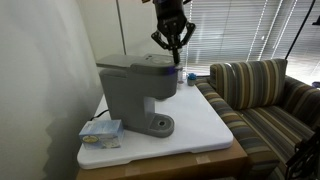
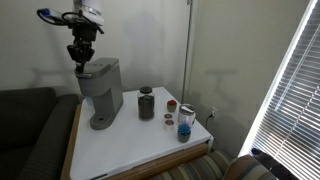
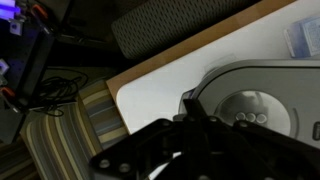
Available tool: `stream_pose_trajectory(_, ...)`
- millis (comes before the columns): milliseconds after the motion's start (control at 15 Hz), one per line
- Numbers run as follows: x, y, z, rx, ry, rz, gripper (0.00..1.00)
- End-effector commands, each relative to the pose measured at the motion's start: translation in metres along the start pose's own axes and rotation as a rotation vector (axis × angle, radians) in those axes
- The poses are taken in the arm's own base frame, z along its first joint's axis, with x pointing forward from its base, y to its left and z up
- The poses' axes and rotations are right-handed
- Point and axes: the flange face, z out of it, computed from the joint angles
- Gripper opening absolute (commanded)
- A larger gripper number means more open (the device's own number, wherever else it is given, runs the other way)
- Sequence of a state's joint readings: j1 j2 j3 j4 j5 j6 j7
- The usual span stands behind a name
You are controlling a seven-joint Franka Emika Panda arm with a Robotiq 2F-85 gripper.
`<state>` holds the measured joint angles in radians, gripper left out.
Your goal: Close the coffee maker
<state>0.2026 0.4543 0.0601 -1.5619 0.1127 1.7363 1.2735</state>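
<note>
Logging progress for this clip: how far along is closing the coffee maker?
Done, apparently: the large grey plastic coffee maker has its hinged top lid lying flat in both exterior views. In hand: the gripper, empty and seemingly shut, sits just over the lid; contact unclear. Left: likely only confirming the latch and retreating.

A striped sofa (image 1: 265,95) stands beside the white-topped table (image 1: 210,125), slatted blinds (image 1: 240,30) behind it.
</note>
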Motion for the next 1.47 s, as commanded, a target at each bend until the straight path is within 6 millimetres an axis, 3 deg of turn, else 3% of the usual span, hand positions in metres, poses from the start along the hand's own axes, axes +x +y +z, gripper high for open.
stream_pose_trajectory(0,0.012,-0.027,0.033,-0.071,-0.084,-0.016,0.0)
stream_pose_trajectory(333,0.013,-0.027,0.013,-0.099,-0.09,-0.017,0.0)
stream_pose_trajectory(867,-0.001,0.009,-0.033,-0.059,-0.065,-0.103,0.0)
stream_pose_trajectory(1400,-0.024,0.052,-0.071,-0.117,-0.058,-0.451,0.0)
